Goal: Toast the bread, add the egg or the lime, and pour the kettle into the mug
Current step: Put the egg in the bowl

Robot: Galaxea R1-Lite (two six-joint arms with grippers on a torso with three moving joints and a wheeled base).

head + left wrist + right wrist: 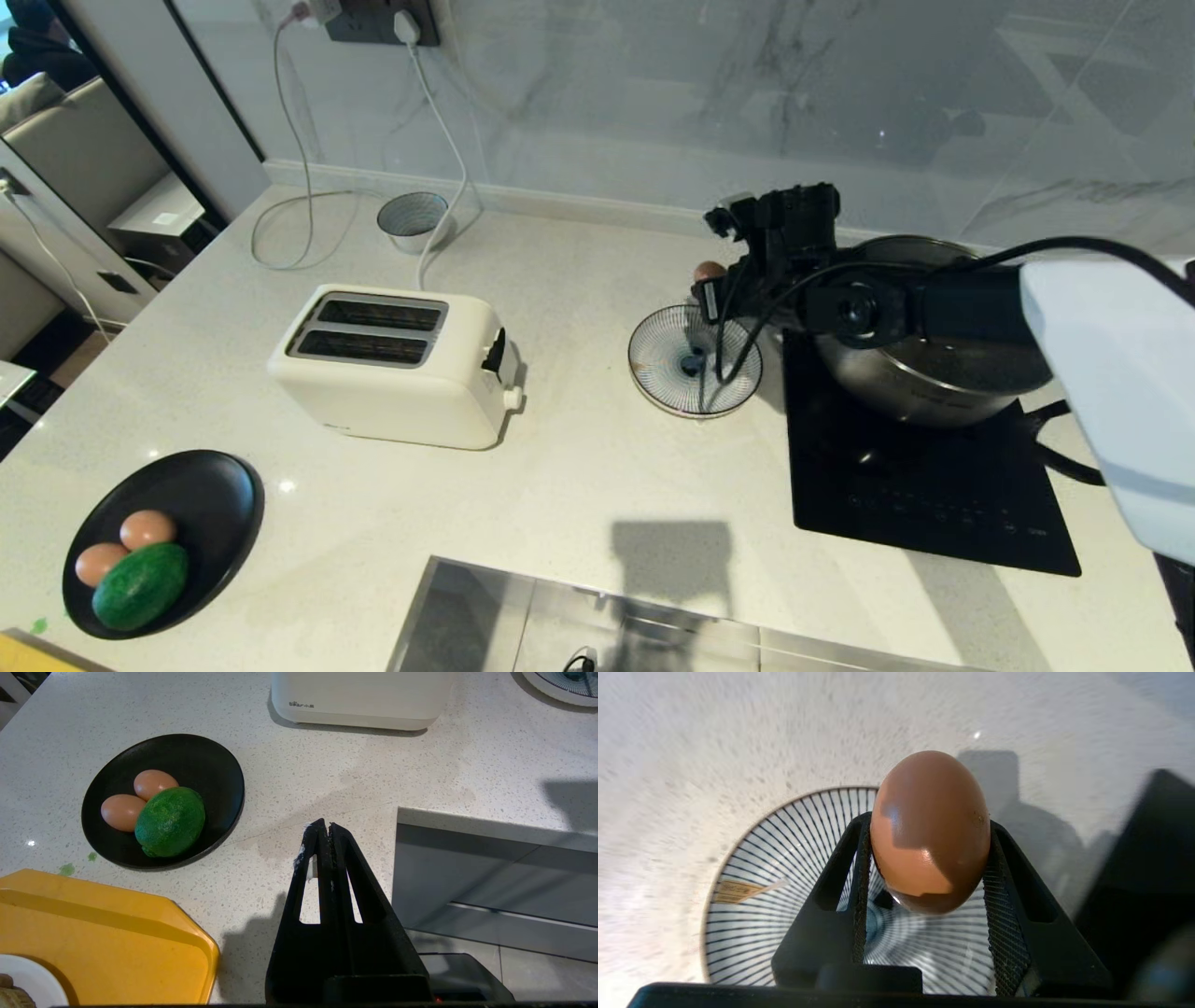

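Speckled white counter [579, 485] runs under a marble wall. Right hand [924, 868] reaches in from the right, held above the striped plate [653, 359] beside the steel pot [934, 373], clenched on the egg [930, 830], smooth and pinkish-brown between both pads. Left hand [324, 830] hangs clenched and empty over the counter near its front edge. 2 eggs [126, 546] and the lime [140, 586] sit on the black dish [224, 504] left of the toaster [392, 364].

eggs: three, two on the black plate [224, 495], one egg [930, 830] held aloft
lime [140, 586]: one
toaster [392, 366]: one
striped bowls: two
pot [934, 373]: one
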